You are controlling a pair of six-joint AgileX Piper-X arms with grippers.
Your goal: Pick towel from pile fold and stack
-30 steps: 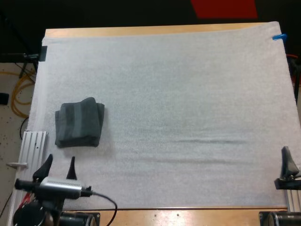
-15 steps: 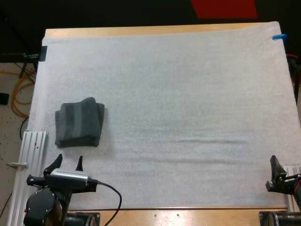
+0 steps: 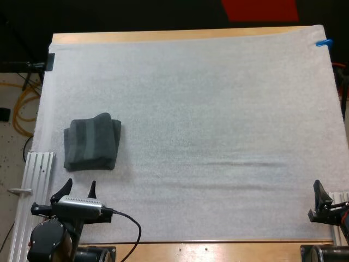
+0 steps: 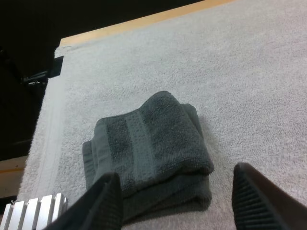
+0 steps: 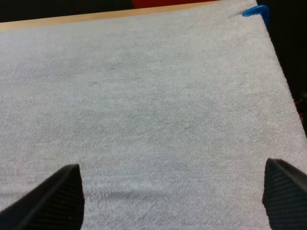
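Note:
A folded stack of dark grey-green towels [image 3: 91, 142] lies on the white mat [image 3: 207, 98] near its left side, with a lighter band across the top towel. My left gripper [image 3: 80, 188] hovers just in front of the stack at the mat's near edge, open and empty. In the left wrist view its fingers [image 4: 103, 203] stand wide apart, short of the stack [image 4: 148, 143], without touching it. My right gripper [image 3: 326, 197] sits at the near right corner of the mat. Its fingers [image 5: 57, 199] are spread wide over bare mat [image 5: 153, 105], so it is open and holds nothing.
An aluminium rail [image 3: 37, 170] runs along the table's left edge beside the stack. A shallow crease [image 3: 245, 164] crosses the mat right of centre. A black clamp [image 3: 50, 61] grips the far left corner. Wooden table edge [image 3: 180, 35] shows beyond the mat.
Since a second ago both arms moved down toward the mat, the right one turning slightly. Over the last half second nothing moved. The towel stack stayed put.

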